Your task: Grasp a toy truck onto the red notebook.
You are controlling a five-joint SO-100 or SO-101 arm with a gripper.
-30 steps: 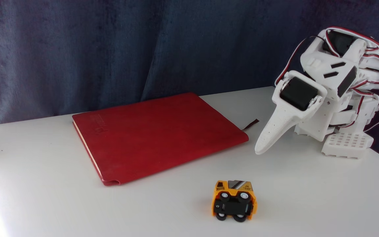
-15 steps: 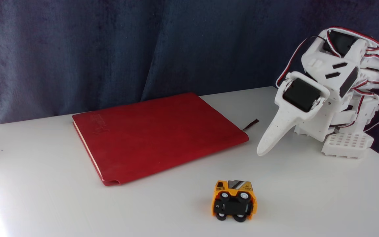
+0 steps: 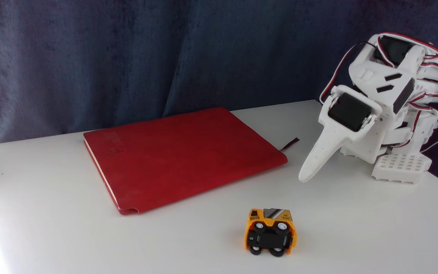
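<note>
A white table stands before a dark blue curtain. The toy truck lies tipped on its side, black underside and wheels facing the camera, below and slightly left of the gripper in the fixed view, apart from it. The red notebook lies flat to the gripper's left, its ribbon bookmark poking out toward the gripper. The gripper, white, points down-left with its tip just above the table; its fingers seem pressed together, grasping nothing, though the angle makes this uncertain.
</note>
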